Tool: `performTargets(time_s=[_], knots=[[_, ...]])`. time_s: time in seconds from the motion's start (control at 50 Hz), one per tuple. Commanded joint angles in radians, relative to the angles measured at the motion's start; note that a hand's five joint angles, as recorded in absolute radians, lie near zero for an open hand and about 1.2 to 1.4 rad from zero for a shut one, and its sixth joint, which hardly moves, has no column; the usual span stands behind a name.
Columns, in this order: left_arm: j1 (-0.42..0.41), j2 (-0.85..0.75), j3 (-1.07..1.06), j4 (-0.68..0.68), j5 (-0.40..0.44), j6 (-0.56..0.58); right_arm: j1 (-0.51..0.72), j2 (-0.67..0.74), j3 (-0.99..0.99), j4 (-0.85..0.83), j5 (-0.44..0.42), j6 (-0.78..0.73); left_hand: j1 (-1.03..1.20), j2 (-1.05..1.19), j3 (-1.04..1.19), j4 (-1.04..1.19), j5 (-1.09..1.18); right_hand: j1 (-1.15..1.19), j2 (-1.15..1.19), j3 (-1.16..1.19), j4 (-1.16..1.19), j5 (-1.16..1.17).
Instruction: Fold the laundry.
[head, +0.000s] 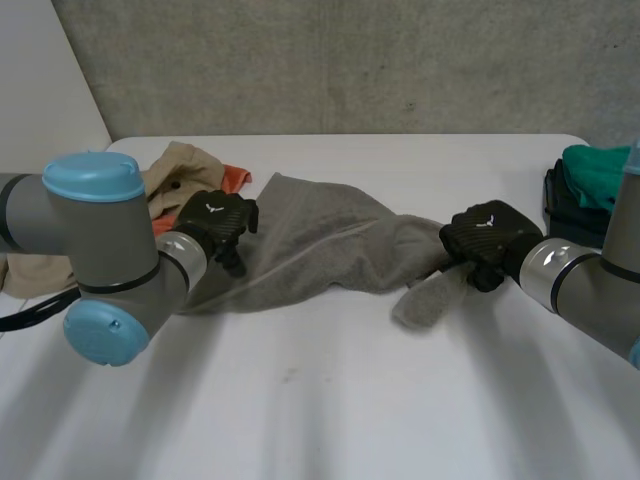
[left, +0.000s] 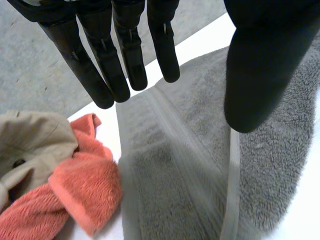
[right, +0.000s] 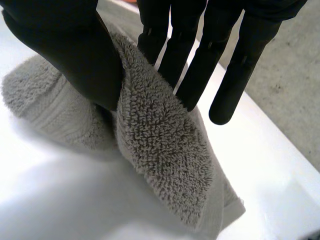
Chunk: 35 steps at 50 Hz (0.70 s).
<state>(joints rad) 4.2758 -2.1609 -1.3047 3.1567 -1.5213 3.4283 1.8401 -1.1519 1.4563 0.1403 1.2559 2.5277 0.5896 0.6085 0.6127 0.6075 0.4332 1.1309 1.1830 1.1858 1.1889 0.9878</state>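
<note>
A grey towel (head: 320, 245) lies rumpled across the middle of the white table (head: 330, 400), stretched between my two hands. My left hand (head: 215, 225) hovers over its left end with straight fingers (left: 125, 60) and thumb (left: 260, 75) apart, holding nothing; the towel (left: 190, 165) lies flat below them. My right hand (head: 485, 240) pinches the towel's right end: in the right wrist view a fold of towel (right: 160, 150) is clamped between the thumb (right: 75, 55) and straight fingers (right: 200, 55).
A beige garment (head: 175, 175) and an orange cloth (head: 232, 180) are heaped at the back left, close to my left hand; the orange cloth (left: 75, 190) lies right beside the towel's edge. Dark and green folded laundry (head: 590, 190) sits at the right edge.
</note>
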Motion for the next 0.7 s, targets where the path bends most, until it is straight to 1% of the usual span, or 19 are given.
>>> performTargets(time_s=[0.02,0.06,0.16,0.24,0.32,0.36,0.44,0.46,0.5,0.52,0.6,0.62,0.68,0.7], knots=[[-0.001,-0.007,-0.002,-0.04,-0.069,-0.009,0.024,0.011,0.001,0.041,0.048,-0.032,0.032,0.013,0.009,0.014,0.014,0.265,0.213,0.21,0.207,0.234],[0.001,-0.022,0.002,-0.052,-0.088,-0.008,0.033,0.009,0.007,0.079,0.051,-0.055,-0.003,-0.022,-0.026,-0.021,-0.021,0.265,0.213,0.21,0.207,0.234],[0.001,-0.06,0.022,-0.09,-0.097,-0.003,0.034,-0.017,0.058,0.127,0.045,-0.093,-0.039,-0.057,-0.062,-0.056,-0.057,0.265,0.213,0.21,0.207,0.234],[0.001,-0.097,0.05,-0.132,-0.091,-0.006,0.024,-0.046,0.117,0.101,0.039,-0.115,-0.021,-0.04,-0.044,-0.039,-0.039,0.265,0.213,0.21,0.207,0.234],[0.002,-0.148,0.087,-0.179,-0.094,-0.005,0.004,-0.063,0.179,0.033,0.03,-0.118,0.084,0.065,0.061,0.067,0.066,0.265,0.213,0.21,0.207,0.234],[0.004,-0.162,0.099,-0.187,-0.102,-0.004,-0.001,-0.066,0.196,0.01,0.027,-0.115,0.099,0.08,0.076,0.082,0.081,0.265,0.213,0.21,0.207,0.234],[0.007,-0.188,0.123,-0.199,-0.114,-0.001,0.001,-0.066,0.222,-0.013,0.023,-0.116,0.243,0.224,0.22,0.225,0.225,0.265,0.213,0.21,0.207,0.234],[0.004,-0.192,0.133,-0.201,-0.112,-0.006,0.004,-0.069,0.226,-0.01,0.025,-0.118,0.421,0.402,0.397,0.403,0.402,0.265,0.213,0.21,0.207,0.234],[0.002,-0.189,0.136,-0.202,-0.112,-0.006,0.01,-0.074,0.228,-0.002,0.023,-0.121,0.706,0.687,0.682,0.688,0.687,0.265,0.213,0.21,0.207,0.234],[0.002,-0.186,0.137,-0.204,-0.114,-0.006,0.014,-0.078,0.231,0.002,0.022,-0.122,0.806,0.787,0.783,0.788,0.788,0.265,0.213,0.21,0.207,0.234],[0.001,-0.16,0.146,-0.195,-0.126,-0.004,0.039,-0.091,0.251,0.067,-0.025,-0.161,0.807,0.788,0.784,0.789,0.789,0.265,0.213,0.21,0.207,0.234],[0.001,-0.148,0.154,-0.19,-0.134,-0.004,0.057,-0.097,0.268,0.109,-0.068,-0.211,0.807,0.788,0.784,0.789,0.789,0.265,0.213,0.21,0.207,0.234],[-0.002,-0.119,0.174,-0.172,-0.143,0.0,0.085,-0.092,0.289,0.186,-0.133,-0.318,0.807,0.788,0.784,0.789,0.789,0.265,0.213,0.21,0.207,0.234],[-0.002,-0.111,0.183,-0.166,-0.145,0.0,0.091,-0.089,0.294,0.235,-0.147,-0.407,0.807,0.788,0.784,0.789,0.789,0.265,0.213,0.21,0.207,0.234]])
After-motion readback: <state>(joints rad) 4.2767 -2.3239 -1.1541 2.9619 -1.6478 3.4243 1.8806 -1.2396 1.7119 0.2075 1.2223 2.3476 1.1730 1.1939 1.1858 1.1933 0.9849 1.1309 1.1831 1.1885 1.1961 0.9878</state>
